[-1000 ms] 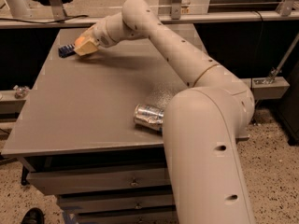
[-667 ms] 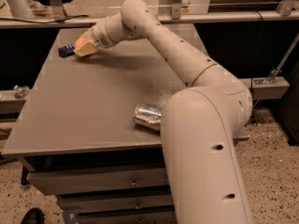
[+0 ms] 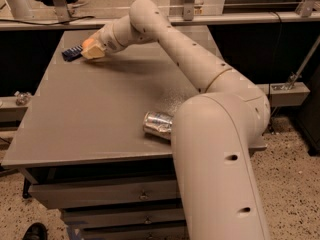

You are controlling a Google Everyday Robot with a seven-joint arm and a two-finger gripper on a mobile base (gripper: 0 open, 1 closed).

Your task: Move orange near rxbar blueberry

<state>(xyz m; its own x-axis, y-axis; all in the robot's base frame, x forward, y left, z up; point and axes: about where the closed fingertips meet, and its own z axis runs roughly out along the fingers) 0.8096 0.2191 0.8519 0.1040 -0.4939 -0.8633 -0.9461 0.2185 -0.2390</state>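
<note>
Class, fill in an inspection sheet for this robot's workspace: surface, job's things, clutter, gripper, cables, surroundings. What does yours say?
Surface: grey table, flat, set over drawers.
Job's things: rxbar lies at the far left corner; the orange seems to sit at the gripper's tip, right beside the bar.
Clutter: silver can on its side near the front edge, partly hidden by the arm.
Gripper: gripper low over the far left corner, next to the rxbar.
Cables: dark cable along the far ledge.
Surroundings: speckled floor; metal frame behind the table.
</note>
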